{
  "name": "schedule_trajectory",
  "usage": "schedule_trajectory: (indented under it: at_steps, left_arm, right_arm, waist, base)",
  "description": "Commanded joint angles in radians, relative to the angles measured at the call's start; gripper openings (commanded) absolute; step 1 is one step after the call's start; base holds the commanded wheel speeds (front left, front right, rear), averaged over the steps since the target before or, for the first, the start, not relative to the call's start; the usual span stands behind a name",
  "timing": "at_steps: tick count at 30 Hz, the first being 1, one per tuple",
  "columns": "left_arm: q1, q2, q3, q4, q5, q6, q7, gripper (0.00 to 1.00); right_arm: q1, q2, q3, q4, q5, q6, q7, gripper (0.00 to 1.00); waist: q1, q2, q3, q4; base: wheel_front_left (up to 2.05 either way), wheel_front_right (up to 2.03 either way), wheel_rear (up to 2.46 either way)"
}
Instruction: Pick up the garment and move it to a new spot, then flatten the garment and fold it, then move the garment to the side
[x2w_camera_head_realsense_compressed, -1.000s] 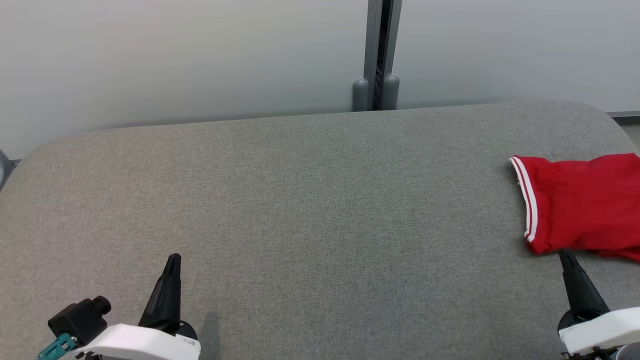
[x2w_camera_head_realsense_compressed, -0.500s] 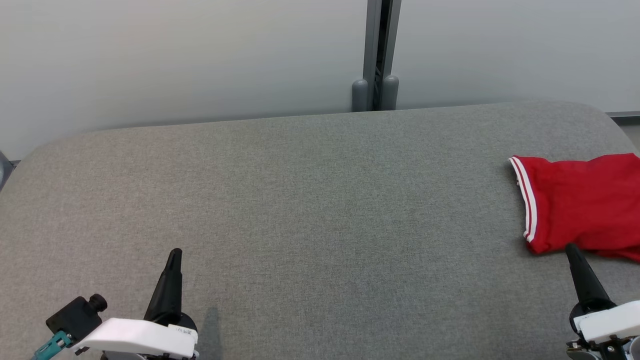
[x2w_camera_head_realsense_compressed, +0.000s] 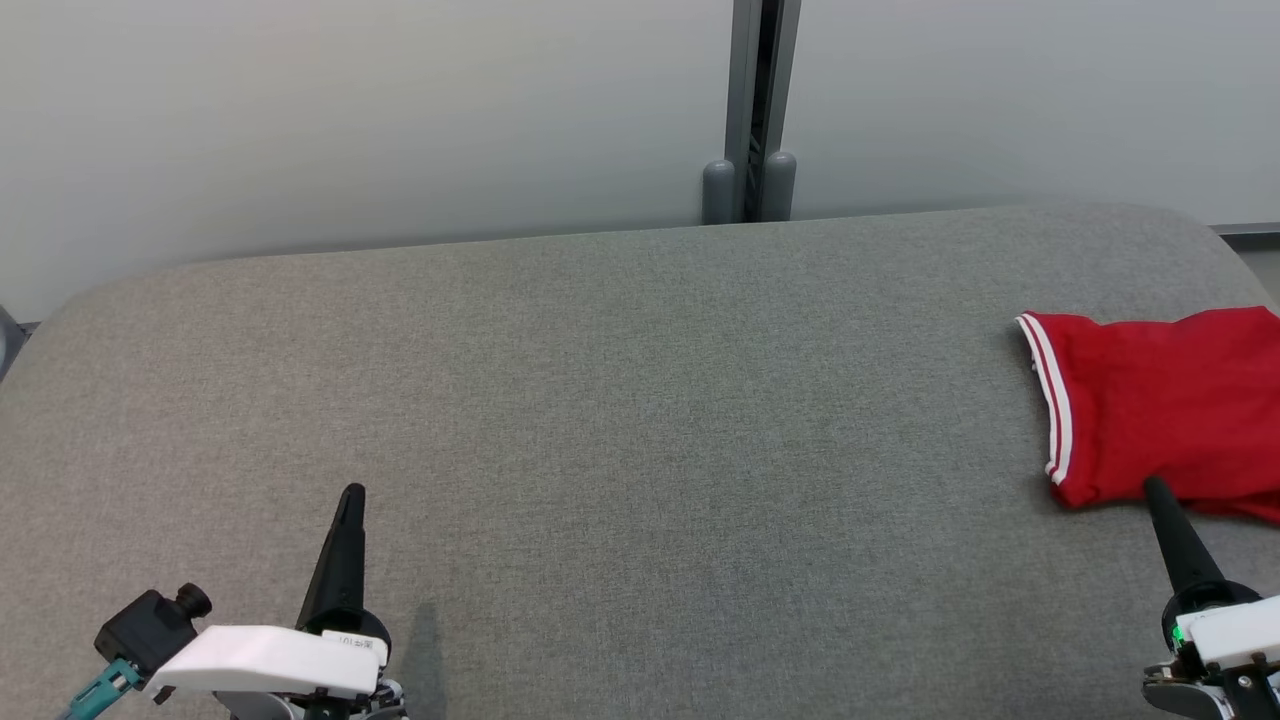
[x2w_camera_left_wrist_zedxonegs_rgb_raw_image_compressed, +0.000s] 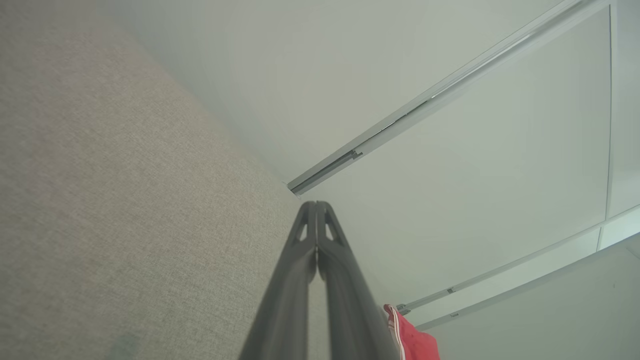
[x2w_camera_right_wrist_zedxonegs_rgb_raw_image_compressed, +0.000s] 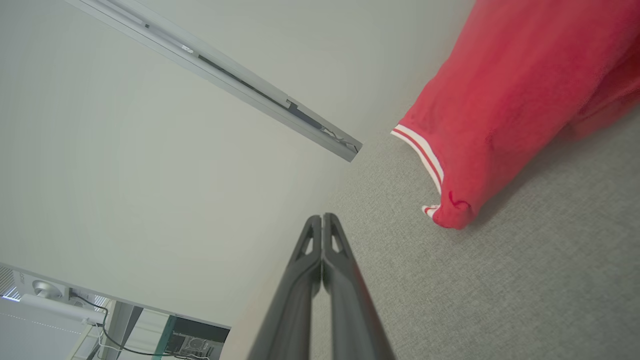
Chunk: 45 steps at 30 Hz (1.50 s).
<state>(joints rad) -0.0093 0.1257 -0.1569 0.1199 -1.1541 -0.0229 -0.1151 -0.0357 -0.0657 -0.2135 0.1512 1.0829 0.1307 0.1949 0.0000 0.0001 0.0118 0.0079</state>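
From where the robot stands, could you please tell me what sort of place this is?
Probably a lab or office test bay: a grey fabric-covered table holding one red garment, plain pale partition panels joined by a metal post, and cabled equipment beyond the partition.

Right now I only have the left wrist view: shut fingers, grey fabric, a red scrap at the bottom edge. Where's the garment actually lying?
Observer: In the head view, the red garment lies at the far right of the grey table. It runs past the frame's right edge, with its white-striped hem toward the table's middle.
Operator: Is the right gripper on it?
Observer: No. The right gripper is shut and empty. In the right wrist view its tip stands apart from the garment's striped corner, with bare table between.
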Motion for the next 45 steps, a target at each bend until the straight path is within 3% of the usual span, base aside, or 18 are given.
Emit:
schedule_trajectory:
  at_steps: [1, 45]
  left_arm:
    - [-0.028, 0.003, 0.008, 0.000, -0.029, -0.012, -0.004, 0.00]
    - [-0.093, -0.055, 0.029, 0.092, -0.362, -0.085, -0.007, 0.00]
  right_arm:
    - [-0.027, -0.010, -0.009, 0.002, 0.032, 0.000, 0.009, 0.00]
    - [-0.105, -0.013, -0.089, 0.120, 0.385, 0.000, 0.100, 0.00]
  waist:
    - [0.0000, -0.0001, 0.000, 0.000]
    - [0.0000, -0.0001, -0.004, -0.005]
  base:
    - [0.00, 0.00, 0.00]
    - [0.00, 0.00, 0.00]
